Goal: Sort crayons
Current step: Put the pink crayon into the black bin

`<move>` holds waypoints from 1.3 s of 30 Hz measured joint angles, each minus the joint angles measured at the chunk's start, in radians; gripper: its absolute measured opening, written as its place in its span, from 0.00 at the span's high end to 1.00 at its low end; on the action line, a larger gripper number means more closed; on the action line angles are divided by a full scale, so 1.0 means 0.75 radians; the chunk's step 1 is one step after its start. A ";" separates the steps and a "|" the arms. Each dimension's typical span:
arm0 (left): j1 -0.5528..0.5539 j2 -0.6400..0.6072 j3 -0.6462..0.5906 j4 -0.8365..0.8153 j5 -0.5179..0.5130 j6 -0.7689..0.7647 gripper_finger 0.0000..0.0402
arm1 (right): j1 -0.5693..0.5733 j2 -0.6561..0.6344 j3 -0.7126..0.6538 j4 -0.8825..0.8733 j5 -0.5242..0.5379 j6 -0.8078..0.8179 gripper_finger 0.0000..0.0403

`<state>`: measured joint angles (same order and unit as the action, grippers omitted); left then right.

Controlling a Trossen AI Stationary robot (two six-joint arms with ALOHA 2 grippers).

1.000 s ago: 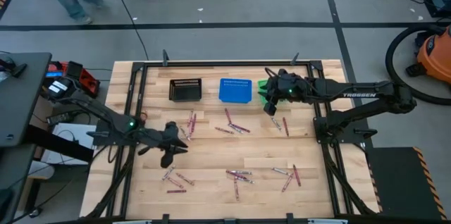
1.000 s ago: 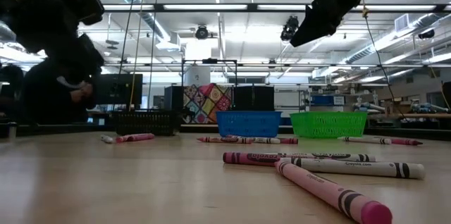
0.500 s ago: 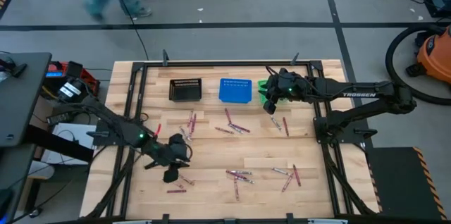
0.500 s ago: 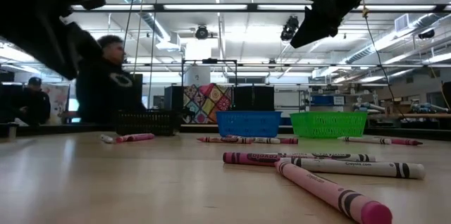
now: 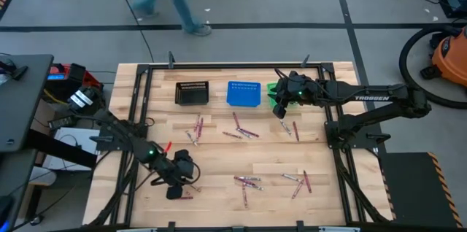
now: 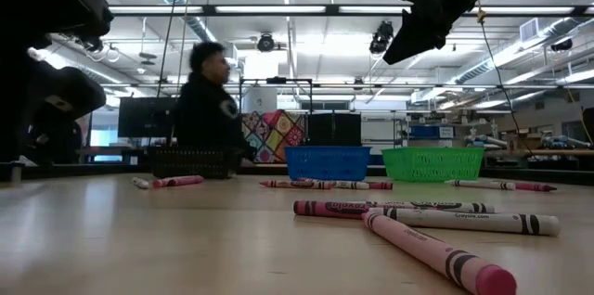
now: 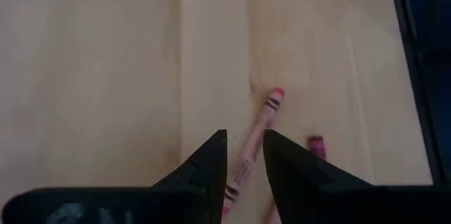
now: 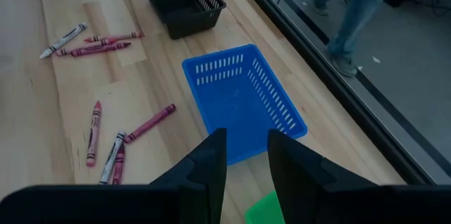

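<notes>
High view: both arms were over the wooden table (image 5: 219, 152), crayons (image 5: 244, 133) scattered across its middle and near side.
Left gripper (image 7: 244, 155): low over the near left of the table, fingers (image 7: 208, 162) parted a little with nothing clamped between them.
Nearest crayon: a pink crayon (image 7: 256, 129) lay on the wood right in the gap between the left fingers, pointing away from them; a second pink stub (image 7: 316, 145) lay just beside it.
Right gripper (image 8: 244, 155): up high at the far right, over the green basket, fingers slightly apart and empty.
Baskets: black basket (image 5: 192, 93), blue and green basket (image 6: 432, 162) lined the far edge.
Background: a person (image 6: 210, 100) was passing beyond the table.
</notes>
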<state>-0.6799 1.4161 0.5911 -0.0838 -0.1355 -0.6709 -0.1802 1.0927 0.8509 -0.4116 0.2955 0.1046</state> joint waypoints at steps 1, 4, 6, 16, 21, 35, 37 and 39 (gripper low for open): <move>-0.009 0.000 0.000 0.001 0.003 0.000 0.75 | 0.000 0.000 0.000 -0.002 0.000 0.000 0.72; -0.021 0.000 0.000 0.003 0.014 0.000 0.75 | 0.000 0.000 0.000 -0.002 0.001 -0.001 0.72; -0.025 -0.001 0.000 -0.005 0.013 0.000 0.75 | 0.000 0.000 0.000 -0.002 0.001 0.000 0.72; -0.028 0.015 0.000 -0.061 0.013 0.112 0.75 | 0.000 0.000 0.000 -0.003 0.003 0.001 0.72; -0.027 0.015 0.000 -0.065 0.013 0.154 0.75 | 0.000 0.000 0.000 -0.003 0.003 0.006 0.72; 0.019 0.015 0.000 -0.037 0.036 0.237 0.74 | 0.000 0.000 0.000 -0.003 0.003 0.012 0.72; 0.036 0.015 0.000 -0.014 0.076 0.244 0.74 | 0.000 0.000 0.000 -0.003 0.003 0.012 0.72; 0.046 0.015 0.000 0.002 0.108 0.248 0.74 | 0.000 0.000 0.000 -0.003 0.003 0.012 0.72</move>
<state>-0.6451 1.4273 0.5911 -0.0821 -0.0547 -0.4850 -0.1802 1.0927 0.8509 -0.4139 0.2974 0.1135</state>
